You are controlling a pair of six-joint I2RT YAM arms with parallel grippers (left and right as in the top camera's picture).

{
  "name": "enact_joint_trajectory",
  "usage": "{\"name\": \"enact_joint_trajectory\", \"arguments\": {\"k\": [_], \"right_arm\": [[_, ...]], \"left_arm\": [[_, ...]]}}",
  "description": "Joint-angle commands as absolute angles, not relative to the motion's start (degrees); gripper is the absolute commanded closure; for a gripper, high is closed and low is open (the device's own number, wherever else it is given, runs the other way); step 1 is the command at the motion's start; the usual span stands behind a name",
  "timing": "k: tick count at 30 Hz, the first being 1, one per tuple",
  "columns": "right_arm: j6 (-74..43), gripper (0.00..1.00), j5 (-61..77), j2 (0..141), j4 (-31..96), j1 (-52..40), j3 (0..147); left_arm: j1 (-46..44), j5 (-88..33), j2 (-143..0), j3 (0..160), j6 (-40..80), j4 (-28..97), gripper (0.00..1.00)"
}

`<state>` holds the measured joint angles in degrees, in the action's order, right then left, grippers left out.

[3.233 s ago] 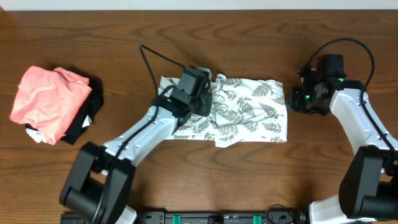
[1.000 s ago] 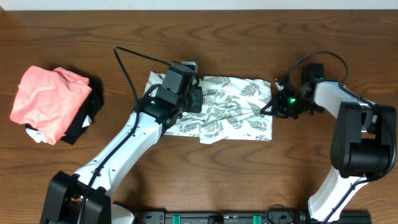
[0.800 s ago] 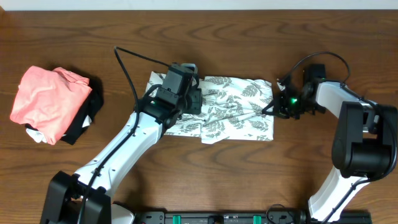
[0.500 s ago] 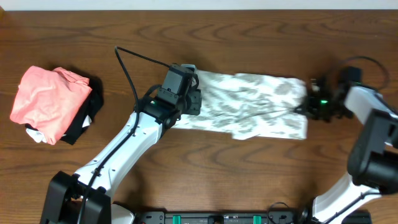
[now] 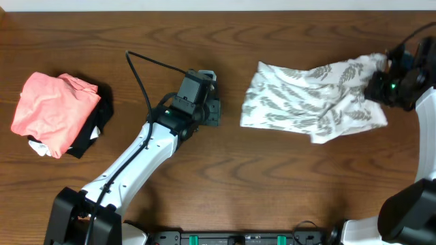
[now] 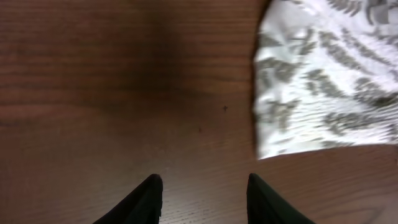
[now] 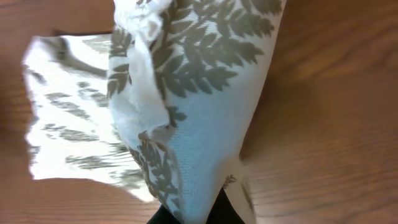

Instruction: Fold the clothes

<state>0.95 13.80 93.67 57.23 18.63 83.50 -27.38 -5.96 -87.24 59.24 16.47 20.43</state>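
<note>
Right gripper (image 5: pixel 383 82), clenched on the clothes (image 5: pixel 306 102), lifts one end, apparently for spreading; left gripper (image 6: pixel 202 198) hangs released, empty.

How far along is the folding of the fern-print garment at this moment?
Done: no neat fold shows; the fern-print garment lies rumpled on the table. In hand: the right gripper is shut on its right end, raised off the wood; the left gripper hangs open over bare wood, apart from the fabric. Left: flattening it and every fold.
</note>
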Motion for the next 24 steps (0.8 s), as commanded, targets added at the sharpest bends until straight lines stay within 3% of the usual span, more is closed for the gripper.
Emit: {"name": "enact_joint_trajectory", "arguments": {"k": [1,13,24], "right_arm": [[2.0,0.99,12.2,93.3,57.9,17.5,85.0],[2.6,0.99,11.3,93.3,57.0,12.8,88.4],[-1.0,0.99,9.0,94.1,53.5,8.6,88.4]], "left_arm": [[-27.0,-5.3,-87.2,60.0,15.5,20.6,0.56],[-27.1,-5.3,-87.9,60.0,15.5,19.3,0.56],[-27.6,-5.4,-97.9,60.0,15.6,2.9,0.56]]}}
